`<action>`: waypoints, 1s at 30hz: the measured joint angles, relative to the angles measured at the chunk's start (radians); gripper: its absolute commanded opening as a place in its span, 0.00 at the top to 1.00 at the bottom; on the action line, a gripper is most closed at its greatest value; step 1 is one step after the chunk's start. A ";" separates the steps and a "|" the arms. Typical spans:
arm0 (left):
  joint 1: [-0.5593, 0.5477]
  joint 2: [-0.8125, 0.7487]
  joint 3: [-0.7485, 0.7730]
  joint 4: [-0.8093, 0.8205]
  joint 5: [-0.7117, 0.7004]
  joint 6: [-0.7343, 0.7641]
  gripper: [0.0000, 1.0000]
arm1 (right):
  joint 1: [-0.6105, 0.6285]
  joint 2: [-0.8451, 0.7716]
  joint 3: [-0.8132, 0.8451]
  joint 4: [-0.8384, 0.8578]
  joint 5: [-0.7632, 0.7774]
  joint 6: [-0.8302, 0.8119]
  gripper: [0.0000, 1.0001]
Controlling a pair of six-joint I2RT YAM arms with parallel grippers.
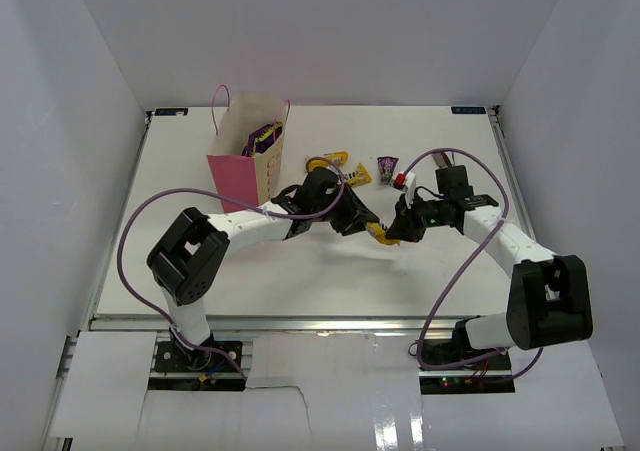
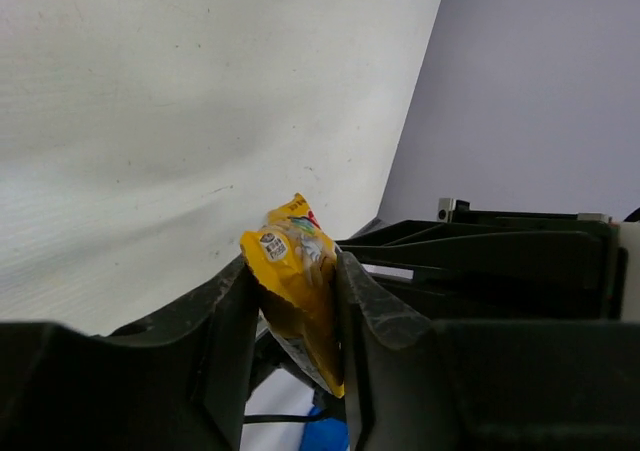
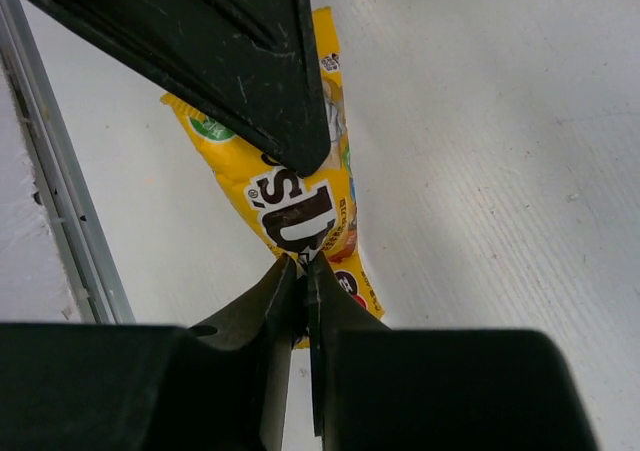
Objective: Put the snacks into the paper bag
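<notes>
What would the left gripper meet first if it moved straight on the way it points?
Most likely the right gripper. The left gripper clamps a yellow candy packet, and the right one pinches it just ahead.

The yellow candy packet (image 3: 300, 211) bears partial brown lettering, "'S".

Top view: bright, even, diffuse overhead light. Only soft, pale shadows under the arms on the matte white table (image 1: 175, 151). Mirror-like glare on the glossy white front panel (image 1: 400, 416). Slight wide-angle bowing at the edges.

Left wrist view: dimmer and greyer. Small yellow candy packet (image 2: 295, 271) fairly sharp. Black fingers (image 2: 225, 341) of the left gripper (image 2: 292, 281) underexposed and soft in the foreground. Lilac-grey wall (image 2: 540, 81) flat and featureless.

Right wrist view: bright, with crisp table grain. Fingers (image 3: 270, 311) of the right gripper (image 3: 300, 271) nearly silhouetted. Faint shadow beside the packet.
</notes>
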 measured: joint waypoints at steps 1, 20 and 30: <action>0.001 0.000 -0.001 -0.001 -0.001 0.000 0.62 | -0.001 -0.001 0.003 0.000 0.000 0.009 0.84; 0.030 -0.151 0.458 -0.462 -0.173 0.560 0.87 | -0.177 -0.093 0.222 -0.122 -0.028 -0.066 0.28; 0.295 -0.350 0.774 -0.593 -0.365 0.864 0.87 | -0.243 -0.051 0.219 -0.169 -0.017 -0.110 0.28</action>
